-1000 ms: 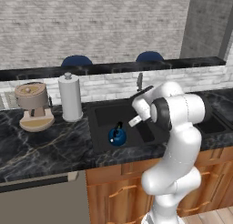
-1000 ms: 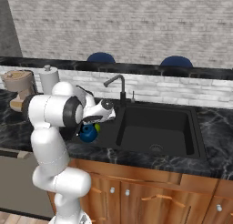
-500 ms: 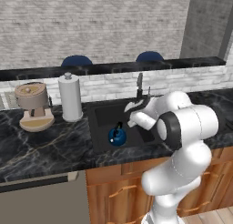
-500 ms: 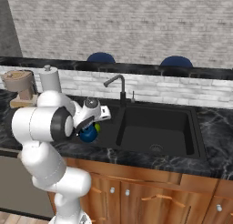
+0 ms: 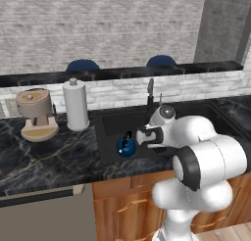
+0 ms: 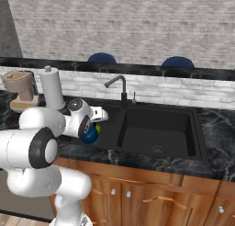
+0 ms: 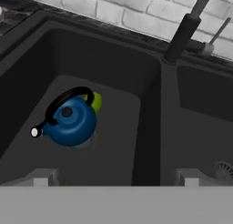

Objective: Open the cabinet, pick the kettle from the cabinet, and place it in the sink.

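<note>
On the counter at the left stand a coffee machine [image 5: 37, 114] and a paper towel roll [image 5: 75, 104]. Next comes the sink [image 7: 150, 141], and the kettle [image 7: 69, 122] sits upright on the floor of its left basin, touching a small yellow-green object [image 7: 95, 100] behind it. The gripper [image 7: 113, 176] hangs above and apart from it, its 2 jaws spread wide and empty. The kettle looks rigid, smooth and probably slippery; its black arched handle is the likely hold.
</note>
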